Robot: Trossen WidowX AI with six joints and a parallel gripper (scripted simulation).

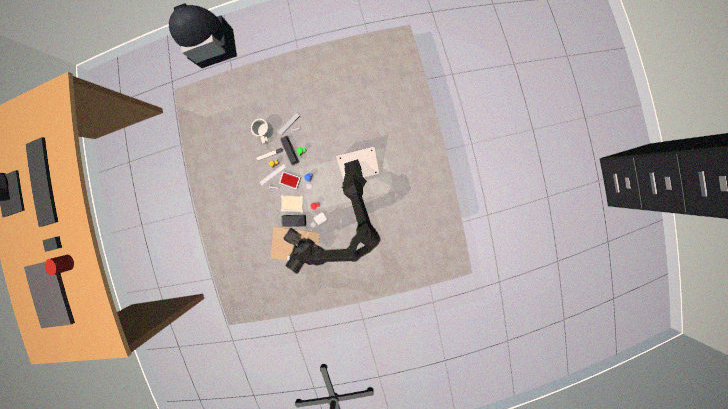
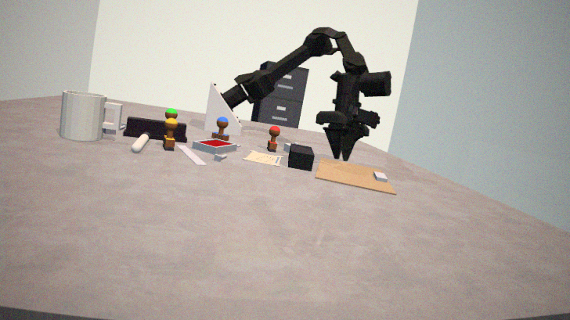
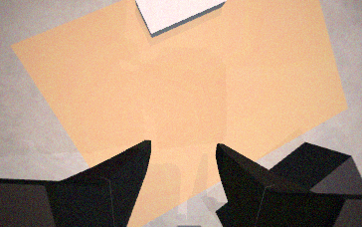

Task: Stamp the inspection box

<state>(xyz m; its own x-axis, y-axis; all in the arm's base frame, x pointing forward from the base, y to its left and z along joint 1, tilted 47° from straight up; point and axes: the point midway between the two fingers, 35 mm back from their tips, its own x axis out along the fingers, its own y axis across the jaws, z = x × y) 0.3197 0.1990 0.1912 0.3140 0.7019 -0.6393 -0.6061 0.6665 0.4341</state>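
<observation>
Four knob-handled stamps stand upright: green-topped [image 1: 300, 151] [image 2: 171, 113], yellow-topped [image 1: 273, 163] [image 2: 170, 124], blue-topped [image 1: 308, 176] [image 2: 222, 123] and red-topped [image 1: 314, 205] [image 2: 274, 131]. Their lettering is not readable, so I cannot tell which is PASS. The red ink pad [image 1: 290, 180] [image 2: 215, 143] lies open in its grey tray. The cream card [image 1: 291, 203] [image 2: 257, 156] lies flat between the pad and a black block; its box is too small to make out. My gripper [image 2: 340, 159] [image 3: 183, 147] is partly open and empty, pointing down above the brown board, away from the stamps.
The brown board [image 1: 280, 243] [image 2: 351, 175] [image 3: 189, 90] carries a small white-topped block [image 2: 380, 175] [image 3: 179, 12]. The black block [image 1: 293, 220] [image 2: 300, 157] stands beside the board. A mug [image 2: 82, 116] and a long dark block [image 1: 290, 150] [image 2: 142, 128] stand beyond the pad.
</observation>
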